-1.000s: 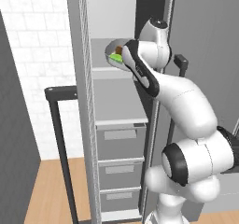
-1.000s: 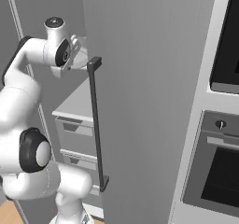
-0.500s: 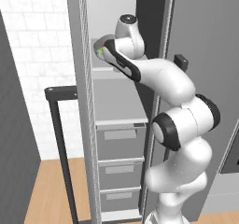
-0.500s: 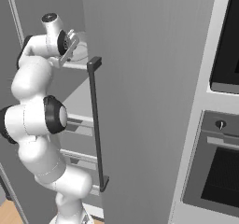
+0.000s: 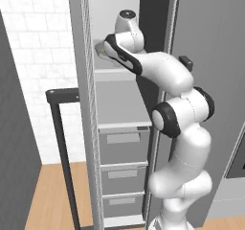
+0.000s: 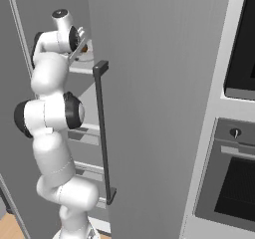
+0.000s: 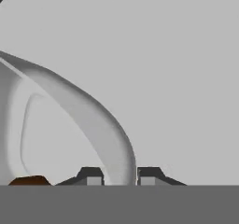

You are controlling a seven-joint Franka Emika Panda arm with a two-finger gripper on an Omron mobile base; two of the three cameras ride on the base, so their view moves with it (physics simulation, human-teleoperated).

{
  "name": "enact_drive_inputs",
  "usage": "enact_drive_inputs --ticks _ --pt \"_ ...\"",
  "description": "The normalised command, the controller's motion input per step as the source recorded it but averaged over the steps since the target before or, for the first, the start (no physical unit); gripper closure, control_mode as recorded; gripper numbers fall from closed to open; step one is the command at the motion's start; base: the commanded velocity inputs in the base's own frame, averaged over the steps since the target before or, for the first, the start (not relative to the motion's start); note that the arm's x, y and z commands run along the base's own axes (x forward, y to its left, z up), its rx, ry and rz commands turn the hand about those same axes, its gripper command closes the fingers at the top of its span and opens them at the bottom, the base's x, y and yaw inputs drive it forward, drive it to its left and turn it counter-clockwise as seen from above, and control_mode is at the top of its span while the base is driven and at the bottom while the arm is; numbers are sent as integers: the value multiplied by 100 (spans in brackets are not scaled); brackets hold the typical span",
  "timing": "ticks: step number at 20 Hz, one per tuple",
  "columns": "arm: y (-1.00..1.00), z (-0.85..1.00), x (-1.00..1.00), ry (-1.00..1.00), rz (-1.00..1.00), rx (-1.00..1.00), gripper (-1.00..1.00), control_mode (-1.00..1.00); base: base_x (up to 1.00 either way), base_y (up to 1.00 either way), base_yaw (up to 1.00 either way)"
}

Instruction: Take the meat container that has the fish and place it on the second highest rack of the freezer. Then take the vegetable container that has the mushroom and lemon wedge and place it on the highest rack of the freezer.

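My gripper (image 7: pixel 120 175) is deep in the upper part of the open freezer (image 5: pixel 79 104), at the level of its top white shelf (image 6: pixel 81 69). The wide grey rim of the vegetable container (image 7: pixel 100 125) runs between my two fingertips (image 7: pixel 91 174), which sit tight against it on both sides. A brown bit of the mushroom (image 7: pixel 28 180) lies inside the dish; the mushroom (image 6: pixel 85 48) also peeks out beside my hand. A corner of the dish (image 5: pixel 99 49) pokes out past the freezer's side wall. The lemon wedge, the meat container and the fish are hidden.
The freezer door (image 6: pixel 159 83) with its long dark bar handle (image 6: pixel 102 133) stands open right beside my arm. Grey drawers (image 5: pixel 124 145) fill the lower freezer. A dark built-in oven (image 6: pixel 234 183) is at the right. Another dark bar handle (image 5: pixel 60 128) stands left of the freezer.
My arm has stretched up and further into the freezer, taking the dish inward along the top shelf. The green wedge seen earlier is now behind the side wall.
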Motion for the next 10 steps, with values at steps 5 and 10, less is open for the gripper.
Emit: enact_drive_inputs --ticks 5,10 --pt "35 -8 -24 -7 -2 5 -100 -100 0 0 0" --pt "36 -19 -97 -11 0 0 -100 -100 0 0 0"
